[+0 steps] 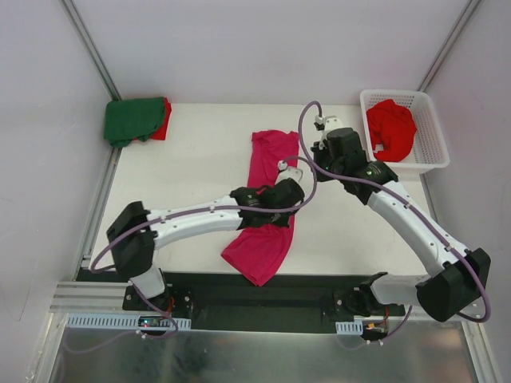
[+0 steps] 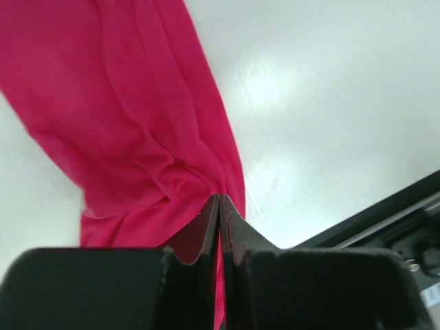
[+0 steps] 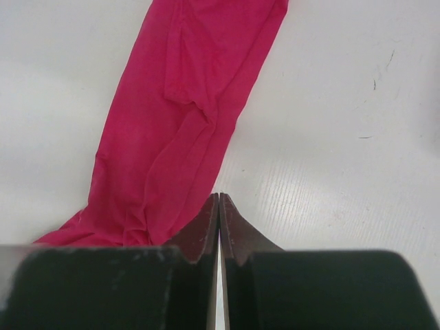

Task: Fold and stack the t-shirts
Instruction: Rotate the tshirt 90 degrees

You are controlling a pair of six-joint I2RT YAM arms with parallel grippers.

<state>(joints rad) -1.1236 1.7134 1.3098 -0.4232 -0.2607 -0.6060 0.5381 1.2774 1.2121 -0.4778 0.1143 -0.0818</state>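
The magenta-pink t-shirt [image 1: 270, 155] lies in a long bunched strip down the middle of the table. My left gripper [image 1: 292, 191] is shut on its right edge about halfway along; the cloth is pinched between the jaws in the left wrist view [image 2: 137, 103]. My right gripper [image 1: 314, 159] is shut and empty, its tip [image 3: 218, 196] just right of the shirt's edge [image 3: 179, 117] over bare table. A folded dark green t-shirt [image 1: 130, 120] lies on a red one [image 1: 164, 120] at the far left corner. Another red t-shirt [image 1: 391, 128] sits crumpled in the basket.
The white plastic lattice basket [image 1: 435, 152] stands at the far right corner. A black rail [image 1: 271, 299] runs along the near table edge, and the shirt's lower end hangs close to it. Grey walls close the left, back and right sides.
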